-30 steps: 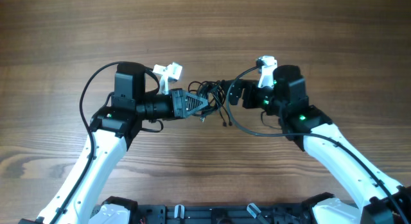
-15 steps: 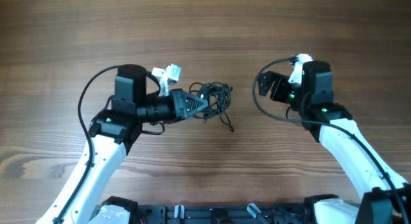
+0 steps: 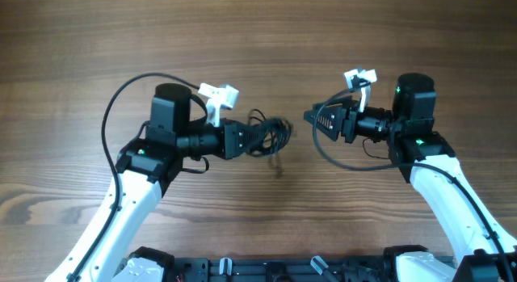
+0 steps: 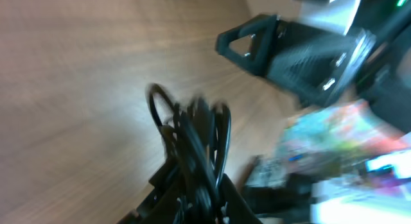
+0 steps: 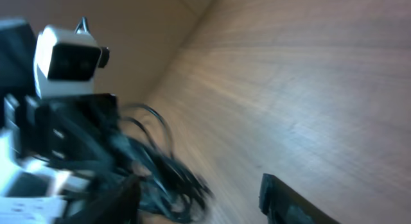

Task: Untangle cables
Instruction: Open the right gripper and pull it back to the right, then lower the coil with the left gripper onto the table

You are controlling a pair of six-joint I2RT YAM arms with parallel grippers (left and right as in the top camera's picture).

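The cables [image 3: 268,136] are a small knot of thin black wires, held at the tip of my left gripper [image 3: 246,139], which is shut on them well above the wooden table. In the left wrist view the bunch [image 4: 196,137] rises from between the fingers [image 4: 204,205]. My right gripper [image 3: 317,118] is open and empty, pointing left at the knot with a gap between them. The right wrist view, blurred, shows the knot [image 5: 164,176] ahead of its spread fingers [image 5: 205,198].
The wooden table [image 3: 258,39] stretches all round. A thick black cord [image 3: 331,157] loops from each arm: one by the left arm [image 3: 113,112], one under the right gripper. A dark rail runs along the near edge [image 3: 266,270].
My right gripper let go of the knot, swung out right, then turned back to point at it. My left gripper held the knot and stayed nearly still.
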